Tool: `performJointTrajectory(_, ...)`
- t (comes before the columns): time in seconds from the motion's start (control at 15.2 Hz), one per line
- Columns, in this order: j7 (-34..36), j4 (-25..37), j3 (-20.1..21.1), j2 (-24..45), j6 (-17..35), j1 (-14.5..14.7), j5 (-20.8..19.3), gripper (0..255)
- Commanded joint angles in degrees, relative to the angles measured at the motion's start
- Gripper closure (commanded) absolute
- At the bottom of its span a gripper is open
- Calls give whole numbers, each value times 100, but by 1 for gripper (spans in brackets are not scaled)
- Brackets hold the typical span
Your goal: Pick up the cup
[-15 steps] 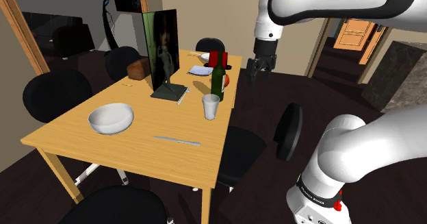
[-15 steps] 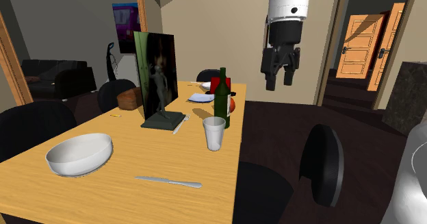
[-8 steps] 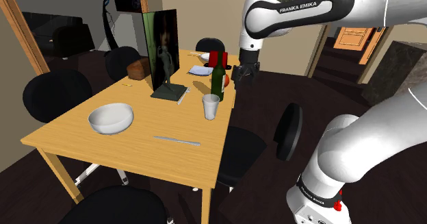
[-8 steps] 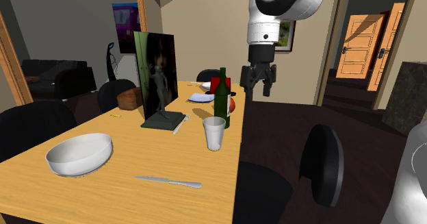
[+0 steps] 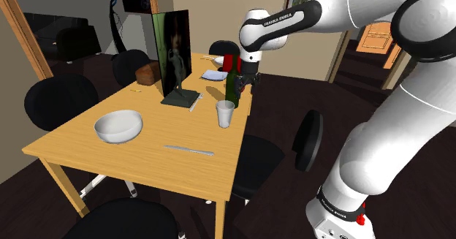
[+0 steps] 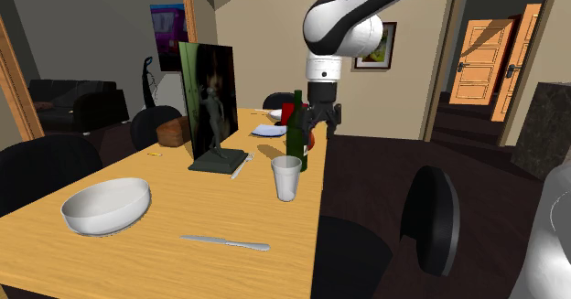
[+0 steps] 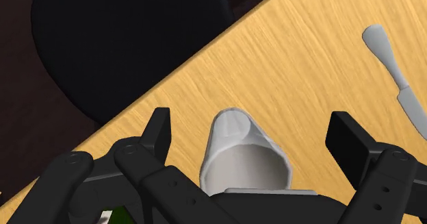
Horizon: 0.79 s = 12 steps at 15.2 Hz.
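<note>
Gripper [image 7: 252,123] has swung across and come down toward the cup [image 7: 241,154] — jaws wide, cup framed between the fingers [image 7: 159,128], untouched. Further descent needed before closing.

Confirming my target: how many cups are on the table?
1. The pale cup stands upright near the edge of the table, beside the dark bottle. Another could hide behind the standing picture panel.
</note>
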Motion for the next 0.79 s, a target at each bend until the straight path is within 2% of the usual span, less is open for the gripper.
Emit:
performJointTrajectory(0.0, -182, 255, -97, 486, 205, -18, 144, 0)
performJointTrajectory(0.53, -709, 1639, -184, 2353, 530, -184, 844, 0)
performJointTrajectory(0.73, -763, 1665, -166, 2529, 665, -211, 913, 0)
